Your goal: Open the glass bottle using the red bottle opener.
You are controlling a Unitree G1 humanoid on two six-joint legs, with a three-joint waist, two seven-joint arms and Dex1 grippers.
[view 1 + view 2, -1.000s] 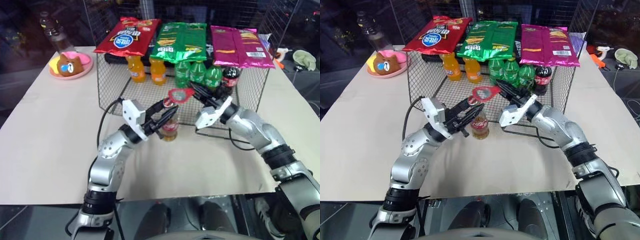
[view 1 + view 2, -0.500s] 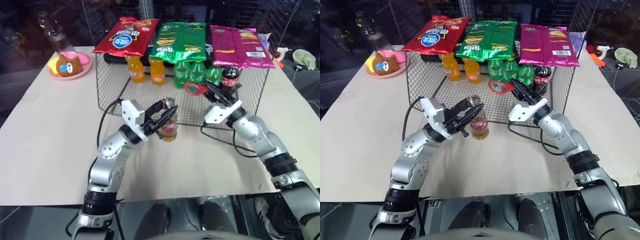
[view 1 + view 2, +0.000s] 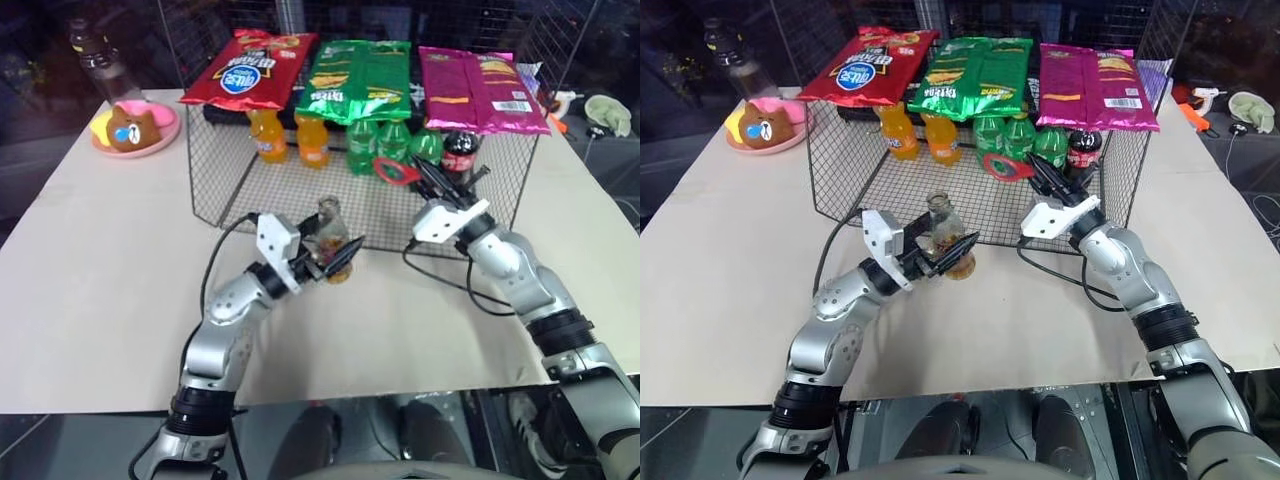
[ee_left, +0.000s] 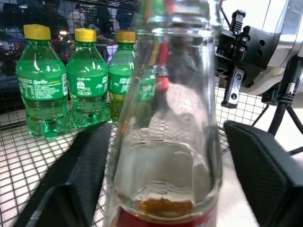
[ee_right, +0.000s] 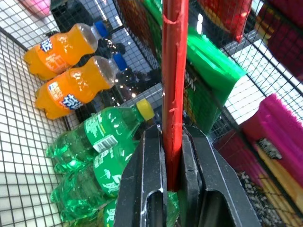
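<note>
The glass bottle (image 3: 328, 238) stands on the table just in front of the wire basket, with amber liquid low in it and a red label. My left gripper (image 3: 332, 260) is open around its lower body. In the left wrist view its fingers (image 4: 78, 175) stand either side of the glass bottle (image 4: 168, 118), slightly apart from it. To the right and higher, my right gripper (image 3: 428, 176) is shut on the red bottle opener (image 3: 397, 171), whose ring head points left, clear of the bottle's top. The right wrist view shows the red bottle opener (image 5: 173, 94) edge-on between the pads.
The wire basket (image 3: 230, 170) behind holds orange soda bottles (image 3: 268, 135), green bottles (image 3: 365, 145) and a dark cola bottle (image 3: 460, 155). Chip bags (image 3: 360, 75) lie on top. A pink plate with a bear toy (image 3: 135, 128) sits far left. A black cable (image 3: 450, 280) loops under my right arm.
My left gripper has opened and sunk lower around the bottle. My right gripper has carried the opener off the bottle's top, away to the right.
</note>
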